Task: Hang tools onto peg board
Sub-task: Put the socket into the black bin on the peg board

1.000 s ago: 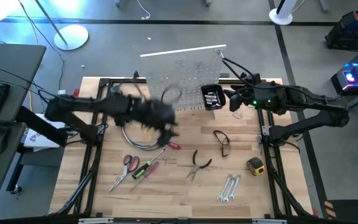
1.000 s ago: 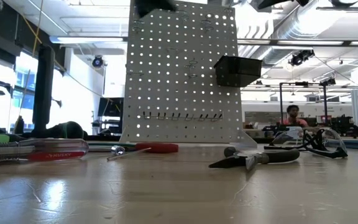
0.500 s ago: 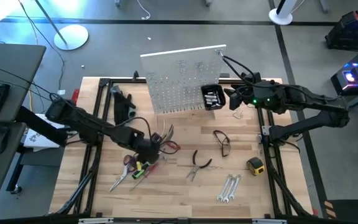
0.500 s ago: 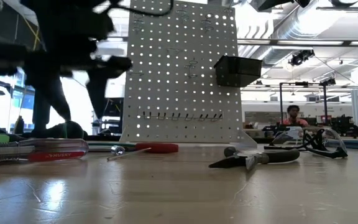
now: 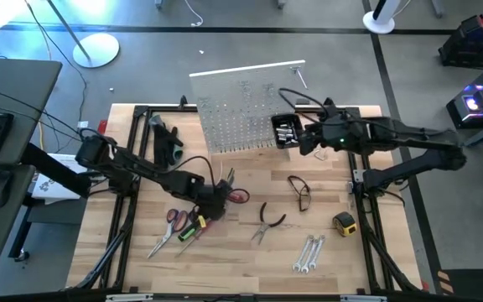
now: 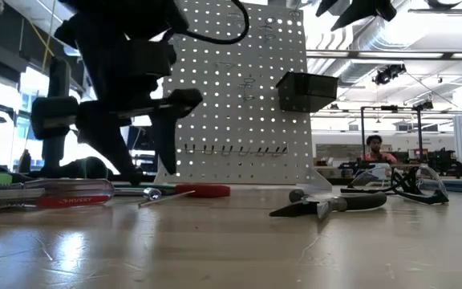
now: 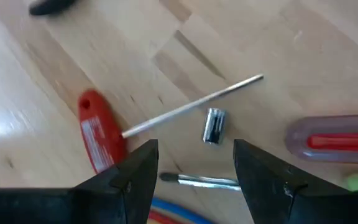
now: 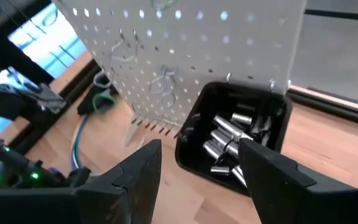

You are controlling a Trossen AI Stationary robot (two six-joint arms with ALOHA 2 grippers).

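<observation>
The white peg board [image 5: 246, 105] stands upright at the table's far side, with a black bin [image 8: 235, 137] of silver sockets fixed to it. My left gripper [image 7: 194, 168] is open and empty. It hangs low over a small silver socket [image 7: 214, 126] and a red T-handled tool [image 7: 98, 140], which lie on the table. A red-handled screwdriver [image 7: 334, 140] lies beside them. My right gripper [image 8: 197, 180] is open and empty, just above and in front of the bin. Scissors [image 5: 174, 220], pliers [image 5: 267, 220], wrenches [image 5: 309, 252] and a yellow tape measure [image 5: 345, 222] lie flat on the table.
A curved bundle of coloured cables [image 5: 179, 180] lies left of the left gripper. Safety glasses [image 5: 300, 191] lie right of centre. A black metal frame [image 5: 132, 168] runs along the table's sides. The peg board's lower hooks [image 6: 231, 149] show in the low view.
My left gripper has swung from in front of the peg board toward the table's near edge and down, and now hangs low over the tools. My right gripper has shifted a little toward the left, toward the bin. The tools have stayed in place.
</observation>
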